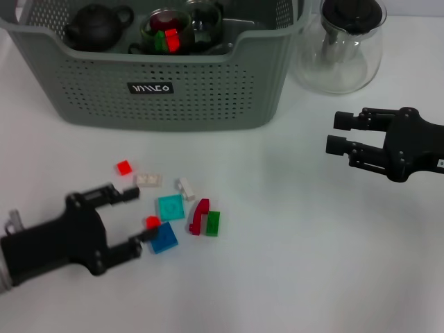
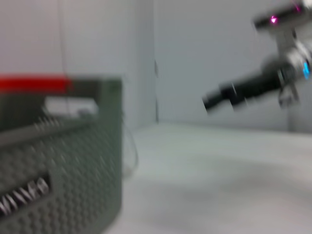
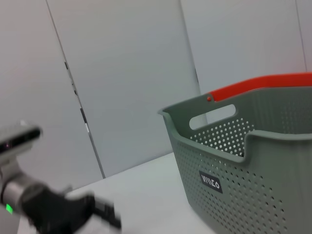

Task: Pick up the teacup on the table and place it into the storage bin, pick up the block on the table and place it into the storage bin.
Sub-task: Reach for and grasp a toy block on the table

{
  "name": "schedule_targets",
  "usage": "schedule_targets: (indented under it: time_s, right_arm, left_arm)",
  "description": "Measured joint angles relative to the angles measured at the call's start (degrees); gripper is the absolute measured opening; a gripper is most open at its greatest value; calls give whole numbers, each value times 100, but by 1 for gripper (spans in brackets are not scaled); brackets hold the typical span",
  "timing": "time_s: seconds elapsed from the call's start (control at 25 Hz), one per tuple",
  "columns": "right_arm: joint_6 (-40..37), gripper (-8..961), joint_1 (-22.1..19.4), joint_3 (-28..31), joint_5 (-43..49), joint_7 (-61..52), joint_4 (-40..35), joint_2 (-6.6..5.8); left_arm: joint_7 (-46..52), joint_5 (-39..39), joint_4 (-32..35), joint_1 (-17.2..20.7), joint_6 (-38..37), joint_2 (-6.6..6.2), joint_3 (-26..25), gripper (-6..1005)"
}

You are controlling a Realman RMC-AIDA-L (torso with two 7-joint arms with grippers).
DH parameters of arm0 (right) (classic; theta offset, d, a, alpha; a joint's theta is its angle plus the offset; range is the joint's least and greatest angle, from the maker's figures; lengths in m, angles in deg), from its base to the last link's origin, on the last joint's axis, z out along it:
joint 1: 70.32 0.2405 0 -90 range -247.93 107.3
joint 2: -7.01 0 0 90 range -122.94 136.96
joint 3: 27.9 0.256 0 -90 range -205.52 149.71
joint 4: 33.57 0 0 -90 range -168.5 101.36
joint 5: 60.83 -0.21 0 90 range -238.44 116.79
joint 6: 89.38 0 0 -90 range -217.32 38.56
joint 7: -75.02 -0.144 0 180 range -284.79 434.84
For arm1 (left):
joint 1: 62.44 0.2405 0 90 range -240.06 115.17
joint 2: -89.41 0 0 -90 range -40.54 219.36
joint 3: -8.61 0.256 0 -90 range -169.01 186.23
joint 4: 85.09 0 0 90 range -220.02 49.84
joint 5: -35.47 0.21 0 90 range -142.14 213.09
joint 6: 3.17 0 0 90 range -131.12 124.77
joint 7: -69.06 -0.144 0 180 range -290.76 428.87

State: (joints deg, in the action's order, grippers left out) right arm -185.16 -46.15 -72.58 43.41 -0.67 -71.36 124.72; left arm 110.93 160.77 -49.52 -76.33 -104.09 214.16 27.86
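The grey-green storage bin (image 1: pixel 208 97) stands at the back left; it also shows in the left wrist view (image 2: pixel 58 180) and the right wrist view (image 3: pixel 253 161). Inside it, a glass teacup (image 1: pixel 166 31) holds red and green blocks. Loose blocks lie on the table: red (image 1: pixel 124 166), white (image 1: pixel 148 180), teal (image 1: pixel 171 207), blue (image 1: pixel 164 237), dark red (image 1: pixel 200 215), green (image 1: pixel 212 222). My left gripper (image 1: pixel 137 216) is open, low at the front left, with nothing between its fingertips. My right gripper (image 1: pixel 338 132) is open and empty at the right.
A black teapot (image 1: pixel 97 24) and a second glass cup (image 1: pixel 202 17) sit in the bin. A glass pitcher with a black lid (image 1: pixel 343 45) stands right of the bin, behind my right gripper. A small white block (image 1: pixel 185 187) lies among the others.
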Motion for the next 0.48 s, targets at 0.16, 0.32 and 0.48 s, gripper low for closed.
schedule_targets:
  time_s: [0.16,0.32,0.48]
  right_arm:
    - [0,506,4,5,0,-76,0,-6]
    - [-2,506,14,9,0,-84,0,-9]
    - [-2,506,24,5,0,-85,0,-19]
  left_arm:
    - [-452,303,-477,0,515,-6,-13,643]
    - [-699,387,-778,18,873,-3,-14,641]
    - [-737,460,-877,20,1071,-10,7,638]
